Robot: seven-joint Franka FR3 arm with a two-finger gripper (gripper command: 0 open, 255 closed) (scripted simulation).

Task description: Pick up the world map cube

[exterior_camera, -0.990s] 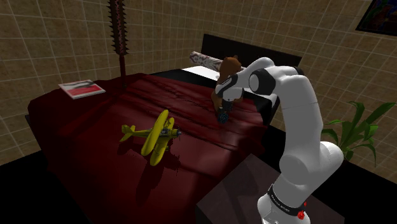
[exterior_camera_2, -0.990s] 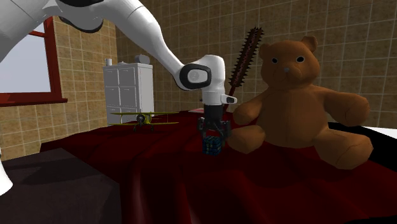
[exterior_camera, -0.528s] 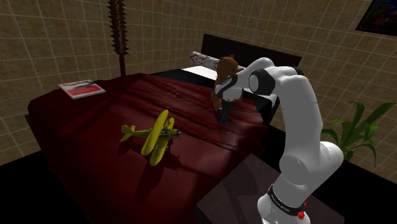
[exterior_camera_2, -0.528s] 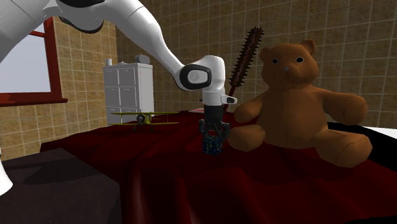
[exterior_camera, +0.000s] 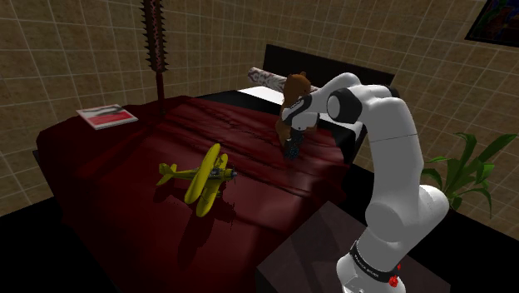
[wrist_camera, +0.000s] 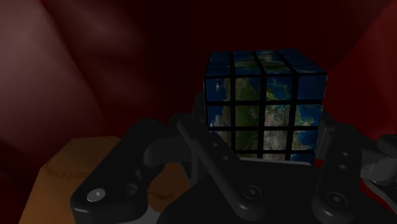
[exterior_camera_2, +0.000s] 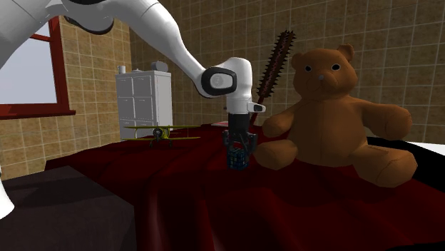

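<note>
Both sides of the world map cube (wrist_camera: 266, 105) are pinched by the end effector (exterior_camera_2: 237, 151) near the bed's (exterior_camera_2: 214, 207) head end; shallow purchase risks slippage, or brushing the teddy bear (exterior_camera_2: 331, 107).

We get the shoulder view from high beside the stand (exterior_camera: 308, 250), tilted down and leftward over the red bed (exterior_camera: 108, 166) at mid distance. The second exterior view sits low, near bedspread level, facing the teddy bear (exterior_camera_2: 335, 114) and the tiled wall (exterior_camera_2: 399, 43), fairly close. The wrist view looks along the gripper (wrist_camera: 264, 137), right up against the world map cube (wrist_camera: 264, 102). The two outer views share the bed, bear, arm (exterior_camera: 387, 158) and yellow toy plane (exterior_camera: 204, 176).
</note>
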